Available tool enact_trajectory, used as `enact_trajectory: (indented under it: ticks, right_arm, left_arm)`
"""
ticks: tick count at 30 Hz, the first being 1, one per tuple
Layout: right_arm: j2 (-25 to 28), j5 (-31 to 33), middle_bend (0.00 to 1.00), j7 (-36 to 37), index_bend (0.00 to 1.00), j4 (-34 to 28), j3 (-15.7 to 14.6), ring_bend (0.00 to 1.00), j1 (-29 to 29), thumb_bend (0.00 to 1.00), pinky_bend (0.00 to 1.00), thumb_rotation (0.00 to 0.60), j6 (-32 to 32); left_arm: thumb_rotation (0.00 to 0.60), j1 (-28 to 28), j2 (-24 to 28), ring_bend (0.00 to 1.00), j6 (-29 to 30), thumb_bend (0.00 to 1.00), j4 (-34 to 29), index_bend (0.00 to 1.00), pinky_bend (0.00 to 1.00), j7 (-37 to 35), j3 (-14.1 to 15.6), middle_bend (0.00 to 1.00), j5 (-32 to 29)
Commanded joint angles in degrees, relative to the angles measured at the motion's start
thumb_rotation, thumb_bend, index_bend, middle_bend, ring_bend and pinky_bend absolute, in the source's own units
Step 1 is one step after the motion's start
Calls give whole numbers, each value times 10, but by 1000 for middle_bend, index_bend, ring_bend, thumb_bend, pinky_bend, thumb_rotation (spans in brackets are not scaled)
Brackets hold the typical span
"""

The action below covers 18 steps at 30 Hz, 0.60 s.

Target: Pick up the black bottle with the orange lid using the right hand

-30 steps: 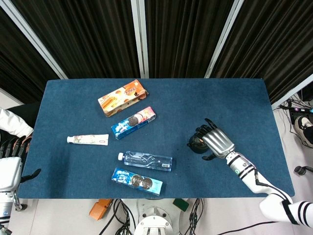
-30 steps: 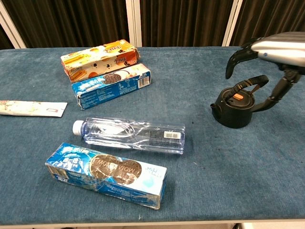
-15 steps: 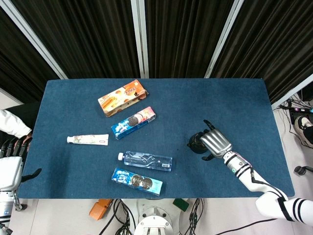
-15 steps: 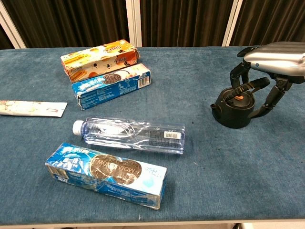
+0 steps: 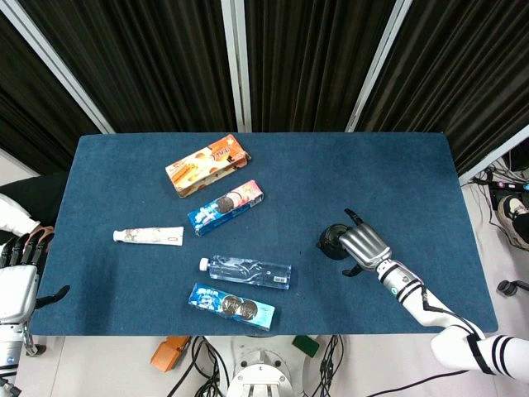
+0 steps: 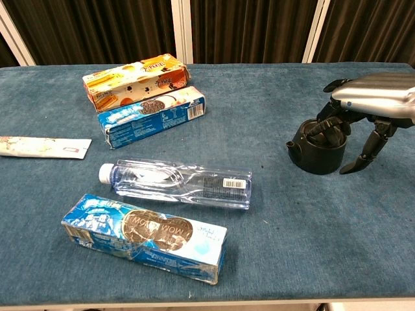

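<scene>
My right hand (image 6: 371,103) sits directly on top of the squat black bottle with the orange lid (image 6: 316,154), palm down, silver back uppermost. Its dark fingers (image 6: 329,126) curl down over the lid and touch it; the thumb (image 6: 364,154) points down just beside the bottle's right flank. The orange lid is hidden under the fingers in both views. I cannot tell whether the fingers have actually clamped the bottle. The bottle stands upright on the blue cloth-covered table (image 6: 272,246); in the head view it shows as a dark round shape (image 5: 333,239) at the hand's (image 5: 361,244) left edge.

My left hand (image 5: 18,277) is at the table's near left edge, well apart from the right one, fingers apart and holding nothing.

Further items, all to the left of the right hand:
- clear plastic water bottle with a white cap (image 6: 176,182), lying on its side, nearest of the group to the right hand
- blue biscuit packet with round cookie pictures (image 6: 144,236), lying nearer me than the water bottle
- blue-and-white cookie box (image 6: 150,116), beyond the water bottle
- orange biscuit box (image 6: 136,79), a little beyond the blue-and-white box
- white tube (image 6: 44,147), lying flat, furthest left
</scene>
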Motion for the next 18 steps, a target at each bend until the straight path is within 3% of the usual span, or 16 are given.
enact_trajectory:
  ticks: [1,8,12,18]
  right_arm:
    - [1,3,611,7,723,-3,-3,609,1,0,0,527,-2]
    - [2,16,775,19,899,-7,1,785,7,0,0,537,-7]
    - [3,20,850,45,978,-9,9,870,11,0,56,542,-10]
    - [3,26,941,87,1000,-4,19,966,20,0,148,560,-20]
  left_arm:
    - [600,0,0,0,1,141,1,93,0,-1,-1,37,-1]
    - [600,-2,0,0,-2,140,2,93,0,-2,-2,37,-1]
    - [600,-3,-1,0,-3,141,3,93,0,-2,-2,37,0]
    - [600,-3,0,0,-5,141,3,93,0,0,-2,37,0]
